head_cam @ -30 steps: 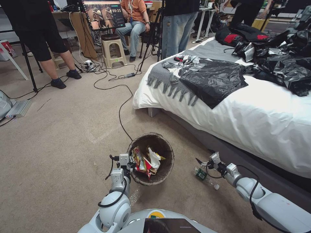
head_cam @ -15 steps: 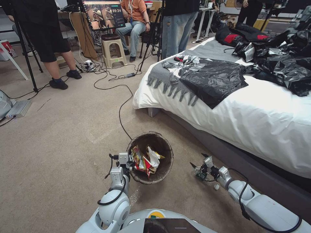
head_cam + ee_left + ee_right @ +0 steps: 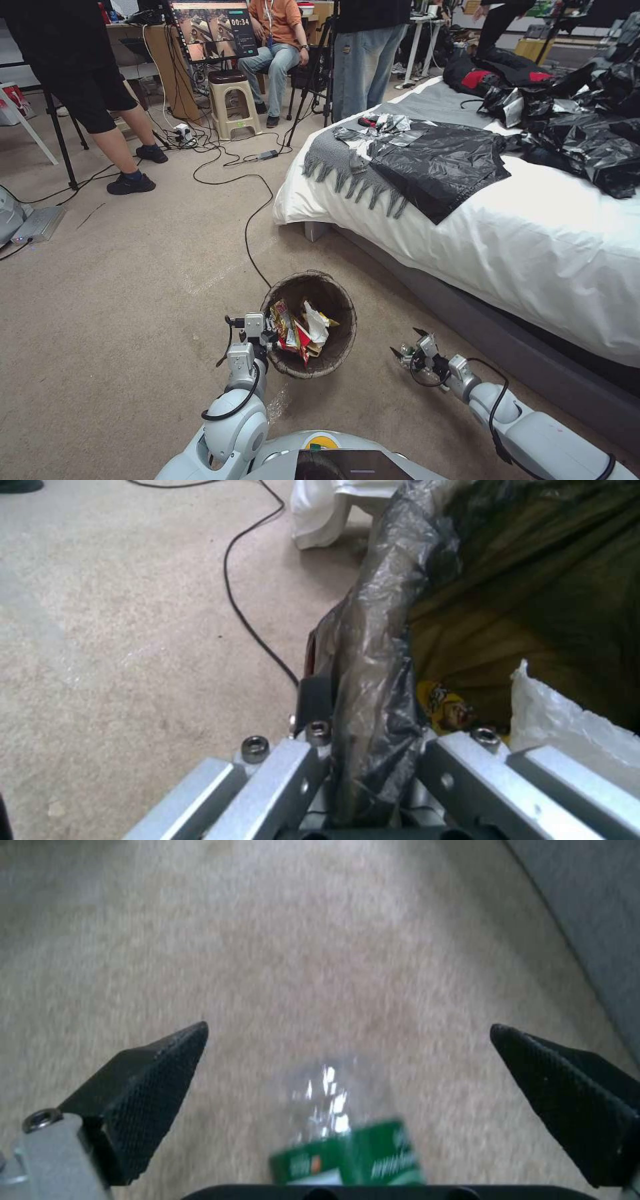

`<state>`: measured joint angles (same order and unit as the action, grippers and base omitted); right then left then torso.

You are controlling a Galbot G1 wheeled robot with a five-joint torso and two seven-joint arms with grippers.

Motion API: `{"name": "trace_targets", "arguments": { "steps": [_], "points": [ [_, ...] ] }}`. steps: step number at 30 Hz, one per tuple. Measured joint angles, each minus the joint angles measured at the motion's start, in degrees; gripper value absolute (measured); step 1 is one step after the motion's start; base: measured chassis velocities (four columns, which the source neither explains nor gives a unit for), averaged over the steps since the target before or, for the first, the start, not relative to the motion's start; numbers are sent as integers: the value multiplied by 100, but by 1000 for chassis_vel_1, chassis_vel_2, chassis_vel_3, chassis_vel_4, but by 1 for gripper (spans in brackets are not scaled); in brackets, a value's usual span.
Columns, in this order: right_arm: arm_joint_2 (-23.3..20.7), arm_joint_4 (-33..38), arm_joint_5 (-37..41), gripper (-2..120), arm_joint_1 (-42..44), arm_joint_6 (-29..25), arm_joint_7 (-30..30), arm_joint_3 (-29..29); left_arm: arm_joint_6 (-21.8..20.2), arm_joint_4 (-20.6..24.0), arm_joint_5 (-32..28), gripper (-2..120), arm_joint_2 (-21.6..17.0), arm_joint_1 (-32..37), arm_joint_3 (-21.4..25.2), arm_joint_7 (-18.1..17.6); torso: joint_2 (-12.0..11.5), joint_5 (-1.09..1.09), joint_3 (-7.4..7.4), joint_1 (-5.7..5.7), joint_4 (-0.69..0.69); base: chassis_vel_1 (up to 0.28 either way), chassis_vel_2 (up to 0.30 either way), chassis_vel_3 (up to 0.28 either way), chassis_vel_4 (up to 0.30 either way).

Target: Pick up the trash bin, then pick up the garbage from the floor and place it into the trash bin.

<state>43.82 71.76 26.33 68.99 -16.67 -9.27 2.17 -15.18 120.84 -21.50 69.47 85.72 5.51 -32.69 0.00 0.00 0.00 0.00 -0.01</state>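
The trash bin (image 3: 335,301), lined with a dark bag, hangs tilted just in front of my base. Snack wrappers (image 3: 288,327) and white tissue (image 3: 317,325) lie inside it. My left gripper (image 3: 267,331) is shut on its near-left rim; in the left wrist view the bag-wrapped rim (image 3: 377,645) runs between the fingers of that gripper (image 3: 373,760). To the bin's right, low over the carpet, my right gripper (image 3: 407,341) stands open. In the right wrist view a clear green-labelled bottle (image 3: 343,1145) lies on the floor between the spread jaws of the right gripper (image 3: 348,1029).
A bed with a white sheet (image 3: 533,247) and dark frame (image 3: 467,310) runs close along the right. Black plastic sheets (image 3: 440,167) lie on it. A black cable (image 3: 248,230) crosses the carpet beyond the bin. People, tripods and a stool (image 3: 232,100) stand at the back.
My right gripper has dropped lower and drawn back toward my base, coming over the bottle. The left gripper and bin have hardly moved. A person at the back left has stepped.
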Motion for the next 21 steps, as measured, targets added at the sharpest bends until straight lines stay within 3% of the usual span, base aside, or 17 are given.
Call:
{"name": "trace_targets", "arguments": {
  "steps": [21],
  "points": [
    [269, -692, -231, 100, 158, -222, -98, -194, 2, 21, 12, 0, 6, 15, -29, -7, 0, -1, 0, 0, 1, 0, 0, 0, 0]
  ]
}}
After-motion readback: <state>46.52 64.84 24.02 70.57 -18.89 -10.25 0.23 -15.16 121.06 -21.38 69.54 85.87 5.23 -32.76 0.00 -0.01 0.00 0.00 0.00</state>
